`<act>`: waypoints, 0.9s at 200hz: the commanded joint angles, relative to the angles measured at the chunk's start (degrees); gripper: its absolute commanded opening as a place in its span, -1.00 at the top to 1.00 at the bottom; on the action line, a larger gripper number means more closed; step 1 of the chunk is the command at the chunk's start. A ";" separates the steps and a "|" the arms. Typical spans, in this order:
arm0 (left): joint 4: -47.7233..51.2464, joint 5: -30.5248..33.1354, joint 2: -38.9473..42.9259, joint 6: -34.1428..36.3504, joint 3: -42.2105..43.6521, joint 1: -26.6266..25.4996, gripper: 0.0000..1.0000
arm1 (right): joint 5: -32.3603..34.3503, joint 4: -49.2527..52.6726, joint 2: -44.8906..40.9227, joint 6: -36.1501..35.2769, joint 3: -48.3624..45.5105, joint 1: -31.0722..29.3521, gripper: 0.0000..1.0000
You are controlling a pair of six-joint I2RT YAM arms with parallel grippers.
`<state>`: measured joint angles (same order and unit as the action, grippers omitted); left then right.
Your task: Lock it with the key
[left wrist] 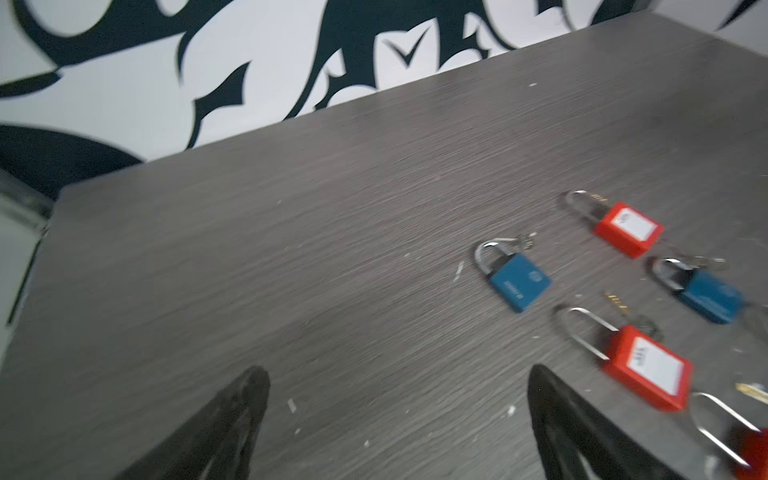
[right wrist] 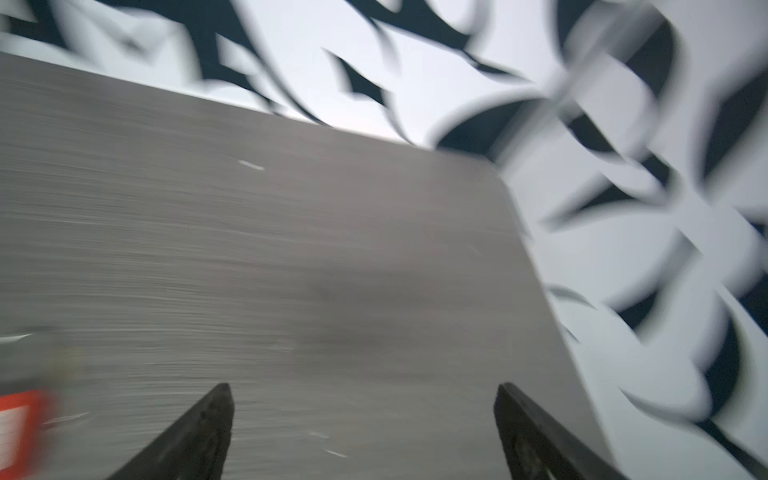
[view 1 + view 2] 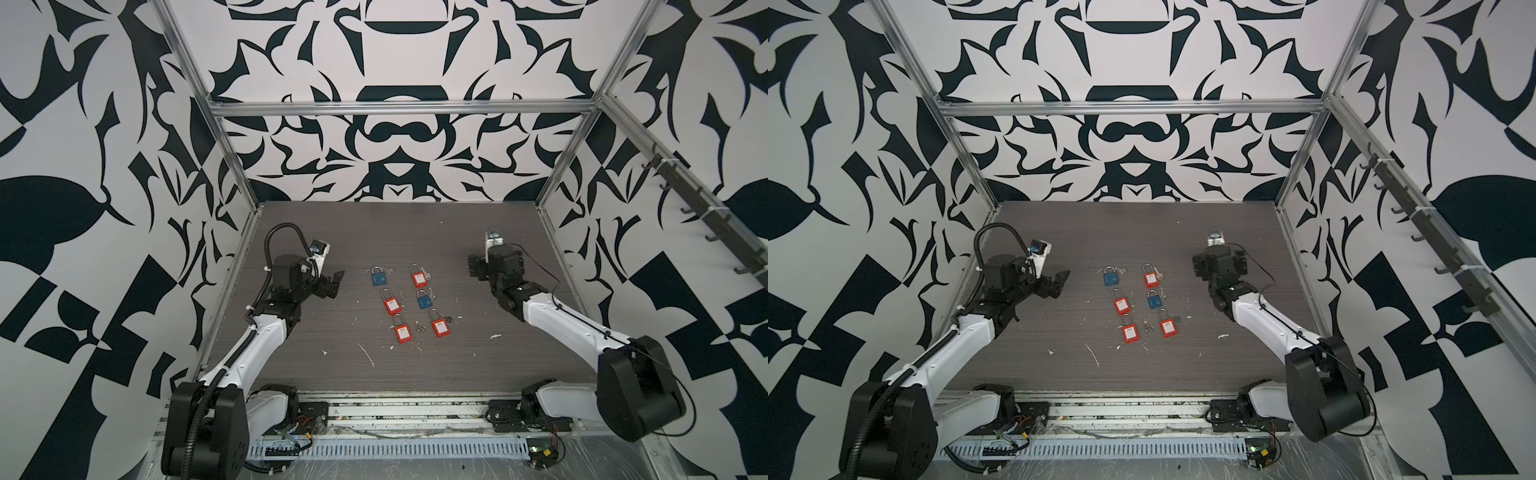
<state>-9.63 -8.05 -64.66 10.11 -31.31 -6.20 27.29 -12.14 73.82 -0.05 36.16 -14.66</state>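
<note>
Overall, layout: six padlocks lie flat in two columns of three on the dark grey wood-grain table (image 3: 316, 232); the reference is the blue padlock with short steel shackle (image 3: 378, 277) at the group's far left corner.
Far row: a red plastic padlock with white label (image 3: 419, 279) sits right of the reference, apart from it; a grey-headed key (image 3: 427, 274) lies against its upper right edge.
Middle row: a second red labelled padlock (image 3: 392, 304) lies just nearer the camera than the reference; a second blue padlock (image 3: 424, 301) lies diagonally nearer and to the right.
Near row: a third red padlock (image 3: 402, 332) and a fourth red padlock (image 3: 439, 326) lie farthest from the reference, with a small loose key ring (image 3: 419, 326) between them.
Keys: a small silvery key (image 1: 525, 240) lies by the reference's shackle. Whether any key sits in a keyhole, cannot tell.
Left gripper (image 1: 397, 374): jaws spread wide, nothing between them; above bare table, near the reference's left side, not touching.
Right gripper (image 2: 363, 390): jaws spread wide, empty; well right of the reference, beyond the right column. Wrist view blurred.
Debris: white scraps (image 3: 365, 355) are scattered nearer the camera than the reference.
</note>
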 commanded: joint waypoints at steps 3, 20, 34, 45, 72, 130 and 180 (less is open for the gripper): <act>-12.36 5.65 -0.38 -6.91 5.89 5.23 -0.99 | -1.50 -19.80 1.38 -0.29 -10.27 3.65 -1.00; -21.38 5.57 -2.97 -8.01 9.17 7.29 -0.99 | -3.16 -31.11 7.21 -1.79 -13.44 3.93 -1.00; -26.31 3.75 -6.17 -8.76 10.33 8.43 -0.98 | -7.91 -39.94 12.27 -3.44 -16.31 3.99 -1.00; -28.41 3.00 -7.89 -9.93 10.72 9.24 -0.99 | -8.56 -50.92 15.71 -3.58 -20.60 4.10 -1.00; -33.93 -0.96 -9.99 -9.97 13.81 9.29 -0.99 | -11.15 -49.36 15.78 -4.15 -20.17 4.20 -1.00; -69.37 -2.15 -28.83 -9.81 20.95 7.10 -0.99 | -7.00 -43.93 15.91 -0.96 -17.01 5.69 -1.00; -49.37 -2.37 -25.04 -9.92 13.33 7.05 -0.98 | -7.43 -43.36 15.88 -0.91 -16.74 5.69 -1.00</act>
<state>-60.99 -10.57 -90.00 0.93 -14.70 0.84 19.27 -54.61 90.67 -1.69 18.20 -9.08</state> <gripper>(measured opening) 0.993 0.999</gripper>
